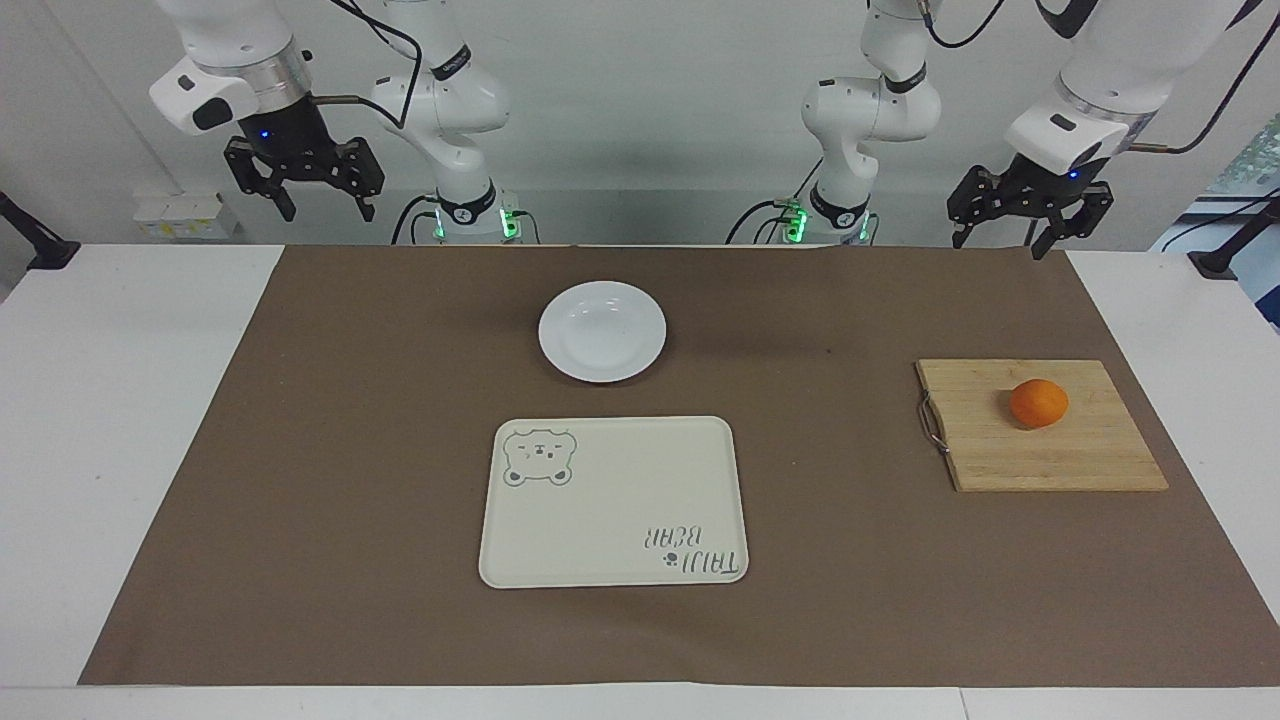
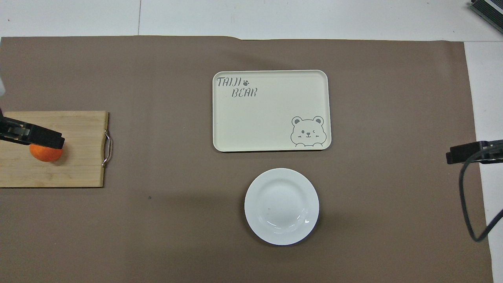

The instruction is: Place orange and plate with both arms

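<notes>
Orange [image 1: 1038, 403] on board [image 1: 1040, 455], right of frame, below raised left end effector [image 1: 1001, 241], open, empty. Plate [image 1: 602, 331] centre; right end effector [image 1: 327, 210] upper left, open, empty.

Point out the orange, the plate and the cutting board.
orange [image 1: 1039, 403], facing view, middle of the fruit.
plate [image 1: 602, 331], facing view, centre of its well.
cutting board [image 1: 1060, 455], facing view, bare wood.
</notes>
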### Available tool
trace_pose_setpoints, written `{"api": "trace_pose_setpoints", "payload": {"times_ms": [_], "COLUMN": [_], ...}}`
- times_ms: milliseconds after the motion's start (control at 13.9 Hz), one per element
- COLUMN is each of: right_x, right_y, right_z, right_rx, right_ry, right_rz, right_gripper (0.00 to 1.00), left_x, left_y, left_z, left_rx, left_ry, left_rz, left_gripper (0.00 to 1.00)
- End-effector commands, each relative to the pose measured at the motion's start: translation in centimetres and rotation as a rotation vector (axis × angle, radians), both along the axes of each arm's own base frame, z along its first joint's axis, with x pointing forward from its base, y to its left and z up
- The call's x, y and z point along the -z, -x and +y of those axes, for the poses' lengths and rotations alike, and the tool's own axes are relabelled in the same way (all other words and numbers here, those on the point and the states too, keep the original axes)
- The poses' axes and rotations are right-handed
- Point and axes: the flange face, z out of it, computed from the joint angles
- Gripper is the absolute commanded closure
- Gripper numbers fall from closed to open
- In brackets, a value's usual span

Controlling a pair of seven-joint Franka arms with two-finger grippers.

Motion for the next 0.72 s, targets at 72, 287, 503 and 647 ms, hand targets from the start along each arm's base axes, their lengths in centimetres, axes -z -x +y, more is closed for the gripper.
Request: {"api": "trace_pose_setpoints", "payload": {"times_ms": [72, 287, 503, 647], "right_x": [0.00, 0.01, 0.01, 0.00], "right_y": [0.99, 1.01, 1.01, 1.16], "right_z": [0.03, 0.03, 0.03, -0.06], "right_rx": [-0.020, -0.020, -0.020, -0.018], "right_ry": [-0.018, -0.018, -0.018, -0.019], "right_rz": [0.007, 0.009, 0.009, 0.009], "right_gripper": [0.00, 0.00, 0.00, 0.00], "left_x": [-0.67, -0.67, -0.72, -0.72], "left_y": [0.35, 0.32, 0.21, 0.22], "left_z": [-0.06, 0.26, 0.66, 0.58], "left_rx": [-0.009, -0.017, -0.022, -0.022], "left_ry": [0.005, 0.005, 0.006, 0.005], "left_rz": [0.006, 0.006, 0.000, 0.000], "left_gripper": [0.00, 0.00, 0.00, 0.00]}}
